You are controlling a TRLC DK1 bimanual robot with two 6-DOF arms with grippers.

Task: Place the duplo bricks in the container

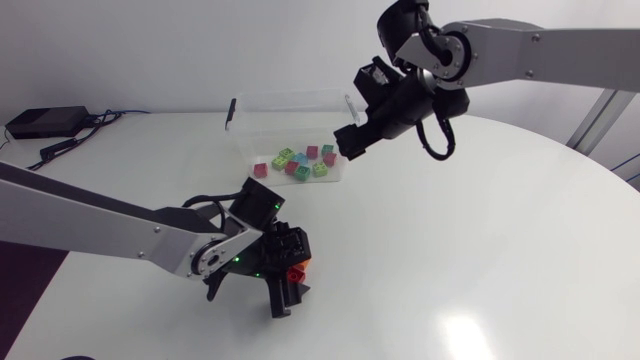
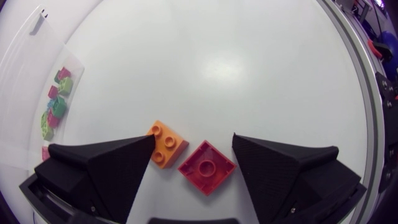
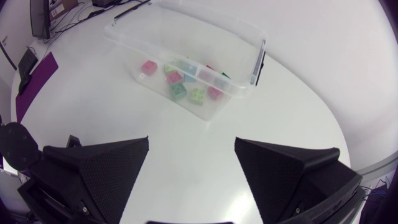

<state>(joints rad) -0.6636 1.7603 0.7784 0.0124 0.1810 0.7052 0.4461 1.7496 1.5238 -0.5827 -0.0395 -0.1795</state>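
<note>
Left gripper (image 2: 193, 139), spread, straddles orange brick (image 2: 166, 144) and red brick (image 2: 206, 167); right gripper (image 3: 192, 141) spread too.

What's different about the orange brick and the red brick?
The orange brick shows small studs; the red brick shows its hollow underside. The orange brick lies against a finger of the left tool; the red brick touches neither finger. Both lie on the table.

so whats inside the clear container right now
Loose duplo bricks lie on the floor of the container: green, red, pink and blue ones, clustered along one long side. They overlap, so the exact count and anything beneath them is hidden.
</note>
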